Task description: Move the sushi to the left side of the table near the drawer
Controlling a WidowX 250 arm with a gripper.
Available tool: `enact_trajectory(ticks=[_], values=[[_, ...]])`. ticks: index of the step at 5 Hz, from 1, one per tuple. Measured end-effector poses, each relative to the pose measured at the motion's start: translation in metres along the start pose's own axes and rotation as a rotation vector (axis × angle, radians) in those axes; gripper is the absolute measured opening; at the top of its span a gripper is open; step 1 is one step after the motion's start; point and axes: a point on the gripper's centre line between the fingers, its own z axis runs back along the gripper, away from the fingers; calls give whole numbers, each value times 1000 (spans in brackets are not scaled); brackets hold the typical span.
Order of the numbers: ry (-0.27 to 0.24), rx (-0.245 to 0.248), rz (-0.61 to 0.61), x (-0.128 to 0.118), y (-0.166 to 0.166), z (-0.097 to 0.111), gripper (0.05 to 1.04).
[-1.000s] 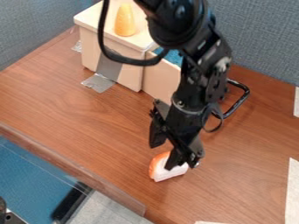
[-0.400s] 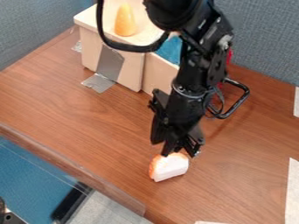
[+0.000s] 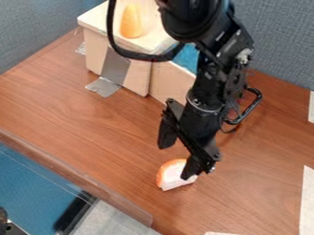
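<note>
Rightward my pincer has shifted; the sushi has stayed put.
I hold nothing: my two fingers stand parted, one overlapping the sushi's right part at the lower centre of the frame, though I cannot tell whether they touch. It lies on the worktop and looks like a toy, so I judge it light, fairly firm and hard to break, but smooth enough to skid from a one-sided nudge. I would grip it low across its narrower width, a finger on each long side, squeezing gently.
</note>
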Motion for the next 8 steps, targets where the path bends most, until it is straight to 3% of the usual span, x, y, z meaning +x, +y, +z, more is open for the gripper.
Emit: enact_trajectory(ticks=[1,2,3,4,5,6,8], values=[[20,17,-11,1,-7,-11,1001],[83,35,-7,-4,-10,-29,1001],[99,50,15,-2,-8,-35,956],[95,48,34,6,-8,-31,673],[103,41,78,9,7,-25,599],[111,21,131,11,24,-20,598],[94,-1,373,2,116,-2,598]])
